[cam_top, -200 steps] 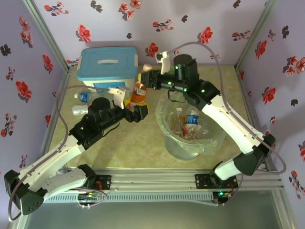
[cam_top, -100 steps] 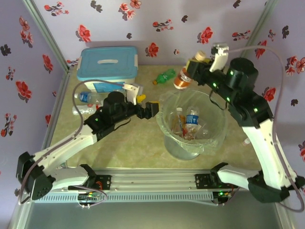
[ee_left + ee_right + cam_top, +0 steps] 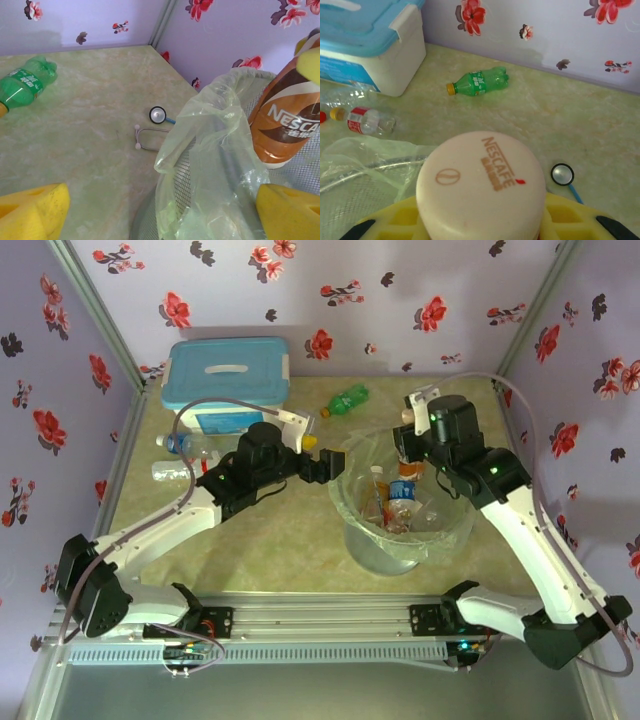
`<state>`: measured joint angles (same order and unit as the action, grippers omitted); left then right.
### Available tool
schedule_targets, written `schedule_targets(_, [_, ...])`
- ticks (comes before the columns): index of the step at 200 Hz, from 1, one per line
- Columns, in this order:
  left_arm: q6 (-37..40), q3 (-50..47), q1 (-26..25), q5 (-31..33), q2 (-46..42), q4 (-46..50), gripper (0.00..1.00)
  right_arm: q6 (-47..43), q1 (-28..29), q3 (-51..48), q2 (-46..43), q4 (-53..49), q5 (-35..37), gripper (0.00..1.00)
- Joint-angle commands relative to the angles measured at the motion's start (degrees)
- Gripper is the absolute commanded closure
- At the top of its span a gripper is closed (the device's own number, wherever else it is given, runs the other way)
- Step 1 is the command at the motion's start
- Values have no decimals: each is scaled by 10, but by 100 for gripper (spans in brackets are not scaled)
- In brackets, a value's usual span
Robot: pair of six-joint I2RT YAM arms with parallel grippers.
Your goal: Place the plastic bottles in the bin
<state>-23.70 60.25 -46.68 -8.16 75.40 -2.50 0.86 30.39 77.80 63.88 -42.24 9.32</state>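
The right gripper [image 3: 408, 432] pinches a brown, cream-capped Nescafé plastic bottle [image 3: 480, 185] near its top. It hangs the bottle over the far rim of the round, bag-lined wire-mesh bin [image 3: 385, 550], likely to drop it in. The left gripper [image 3: 325, 462], yellow pads spread, hovers beside the bin's left rim.

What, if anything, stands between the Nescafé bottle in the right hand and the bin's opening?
Nothing visible does. The right hand holds the Nescafé bottle over the bin, just inside its far rim, and the opening beneath is uncovered. The open left hand sits at the bin's left rim, beside the bottle.
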Motion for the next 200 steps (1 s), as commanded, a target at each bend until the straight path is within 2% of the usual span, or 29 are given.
schedule_targets(1, [0, -1, -6, 2, 10, -4, 5, -76, 34, -18, 7, -15, 35, 93])
schedule_targets(22, [4, 7, -5, 2, 17, 1, 5, -115, 68, -35, 20, -24, 69, 93])
schedule_targets(42, [7, 15, -5, 2, 26, 8, 5, -139, 78, -47, 31, -37, 86, 93])
schedule_targets(92, [4, 12, -5, 2, 32, 4, 5, -140, 80, -71, 33, -43, 44, 91])
schedule_targets(146, [10, 15, -5, 4, 35, 11, 5, -33, 68, -15, -8, -27, -43, 89])
schedule_targets(166, [11, 7, -6, 9, 29, 5, 5, 10, 57, -69, -39, 47, -74, 90])
schedule_targets(200, [9, -1, -5, 11, 28, -1, 5, 51, 47, -178, -65, 142, -63, 90])
